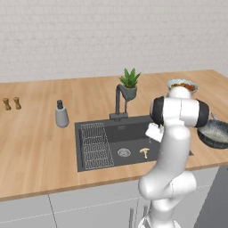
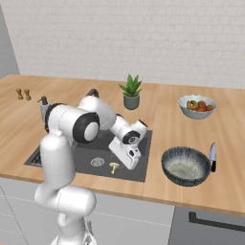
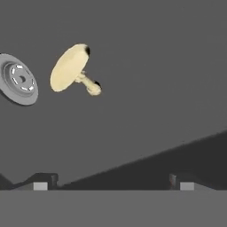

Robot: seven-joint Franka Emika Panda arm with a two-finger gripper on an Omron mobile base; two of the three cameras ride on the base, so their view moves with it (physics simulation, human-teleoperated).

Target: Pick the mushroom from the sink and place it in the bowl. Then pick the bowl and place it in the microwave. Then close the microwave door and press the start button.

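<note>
From the left base view, the mushroom (image 1: 144,152) lies on the sink (image 1: 89,164) floor, just at 3 o'clock of the drain (image 1: 124,152).

From the right base view, my gripper (image 2: 130,163) hangs low over the basin, and the bowl (image 2: 186,166) waits on the bench (image 2: 158,189).

In the hand view, my gripper (image 3: 113,182) is spread wide and empty; the mushroom (image 3: 73,68) sits off at 11 o'clock. Descending straight, I'd likely miss it or knock it rolling.
</note>
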